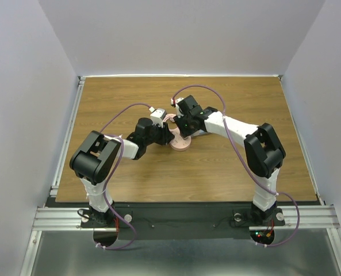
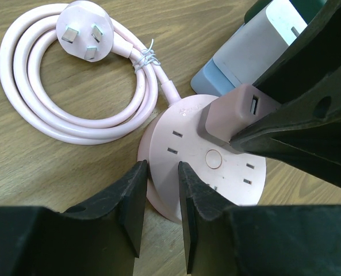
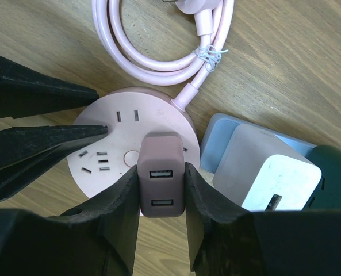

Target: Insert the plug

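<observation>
A round pink power strip (image 2: 158,138) lies on the wooden table, and it also shows in the right wrist view (image 3: 101,115) and the top view (image 1: 180,144). My left gripper (image 2: 161,190) is closed over its near rim, one finger outside and one on the top face. My right gripper (image 3: 160,172) is shut on a mauve USB charger plug (image 3: 161,158), held upright on the strip's top face (image 2: 228,112). Its prongs are hidden.
The strip's pink cord (image 2: 43,115) lies coiled beside it, ending in a wall plug (image 2: 84,26). A white-grey charger (image 3: 274,172), a blue-grey block (image 3: 222,138) and a dark green object (image 3: 337,178) lie close to the strip's right side.
</observation>
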